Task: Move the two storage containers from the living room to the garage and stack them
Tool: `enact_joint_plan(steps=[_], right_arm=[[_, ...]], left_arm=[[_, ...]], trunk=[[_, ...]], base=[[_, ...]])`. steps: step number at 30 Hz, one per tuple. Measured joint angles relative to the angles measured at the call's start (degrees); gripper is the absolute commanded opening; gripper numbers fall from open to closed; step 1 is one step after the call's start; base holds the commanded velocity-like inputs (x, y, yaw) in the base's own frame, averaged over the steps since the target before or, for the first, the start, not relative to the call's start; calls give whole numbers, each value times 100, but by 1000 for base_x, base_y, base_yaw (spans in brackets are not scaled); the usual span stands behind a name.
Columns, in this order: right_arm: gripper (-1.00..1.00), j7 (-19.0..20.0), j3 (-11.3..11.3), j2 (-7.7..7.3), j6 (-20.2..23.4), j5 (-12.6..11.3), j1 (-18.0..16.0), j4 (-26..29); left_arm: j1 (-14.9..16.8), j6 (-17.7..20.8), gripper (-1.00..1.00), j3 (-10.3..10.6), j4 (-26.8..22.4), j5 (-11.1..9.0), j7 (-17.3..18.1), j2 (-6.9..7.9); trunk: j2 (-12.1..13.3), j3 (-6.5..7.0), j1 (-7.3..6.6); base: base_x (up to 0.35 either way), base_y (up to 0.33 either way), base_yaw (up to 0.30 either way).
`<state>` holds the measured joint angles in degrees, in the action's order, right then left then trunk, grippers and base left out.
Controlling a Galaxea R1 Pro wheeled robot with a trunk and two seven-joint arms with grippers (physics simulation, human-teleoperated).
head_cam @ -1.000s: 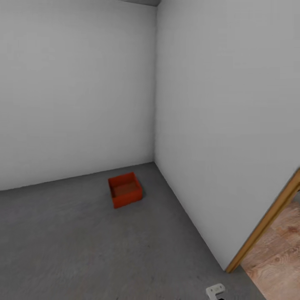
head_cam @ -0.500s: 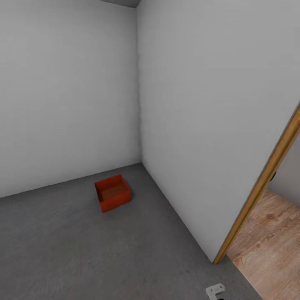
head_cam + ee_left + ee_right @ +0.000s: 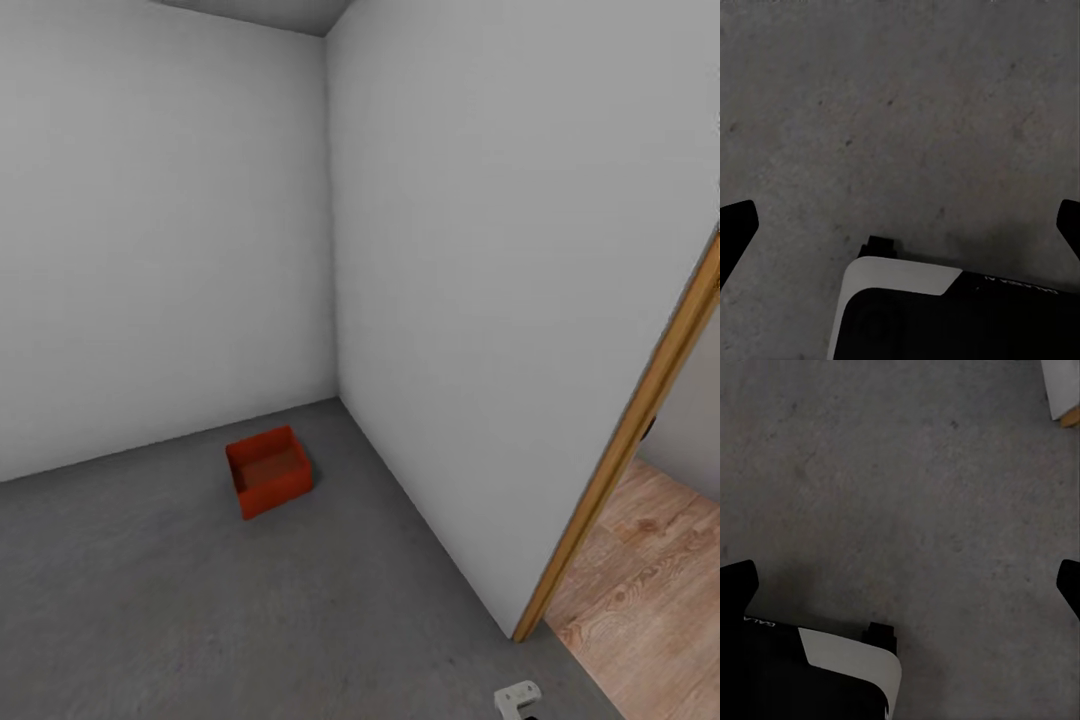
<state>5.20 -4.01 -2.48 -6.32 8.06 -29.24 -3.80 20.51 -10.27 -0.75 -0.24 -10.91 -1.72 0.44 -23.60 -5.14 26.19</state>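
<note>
Both my arms hung low, wrists pointing down at the grey concrete floor (image 3: 200,600). My left gripper (image 3: 900,225) had its jaws spread wide, holding nothing. My right gripper (image 3: 900,585) was the same, wide apart with only bare floor between the fingers. One red-orange container (image 3: 268,471) sat upright on the floor, near the corner of the white walls (image 3: 160,250).

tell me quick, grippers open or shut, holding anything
left gripper: open, holding nothing, concrete floor beneath it.
right gripper: open, holding nothing.
</note>
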Motion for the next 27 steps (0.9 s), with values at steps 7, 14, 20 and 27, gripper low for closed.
enact_joint_plan(steps=[7, 14, 20, 27], right_arm=[[100, 0, 0, 2, 0, 0, 0, 0], [100, 0, 0, 2, 1, 1, 0, 0], [100, 0, 0, 2, 5, 0, 1, 1], [100, 1, 0, 1, 5, -1, 1, 0]], left_arm=[[0, 0, 100, -1, 1, 0, 0, 0], [0, 0, 100, 0, 0, 0, 0, 0], [1, 0, 100, -1, 1, 0, 0, 0], [1, 0, 100, -1, 2, 0, 0, -2]], trunk=[[1, 57, 0], [1, 66, 0], [1, 66, 0], [1, 66, 0]], base=[[0, 0, -85], [0, 0, -16], [0, 0, -114], [0, 0, -260]])
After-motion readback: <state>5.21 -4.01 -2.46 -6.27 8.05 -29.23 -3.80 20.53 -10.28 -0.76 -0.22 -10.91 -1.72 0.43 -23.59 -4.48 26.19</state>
